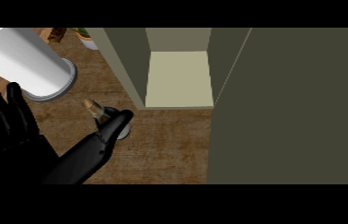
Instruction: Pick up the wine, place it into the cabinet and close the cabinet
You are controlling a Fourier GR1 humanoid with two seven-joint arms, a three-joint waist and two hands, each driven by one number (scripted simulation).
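In the head view, the wine (93, 108) is seen standing on the brown tabletop (170, 144), just in front of the left wall of the cabinet (129, 71), outside it. The cabinet is shown open, its door (279, 108) swung out along the tabletop's right side. Only 1 hand is seen: the left hand (31, 144), at the left edge, is held open with fingers straight, nothing gripped. Its thumb (102, 140) is laid across the wine's body; contact cannot be told. A white cylinder (34, 66) is placed at the far left.
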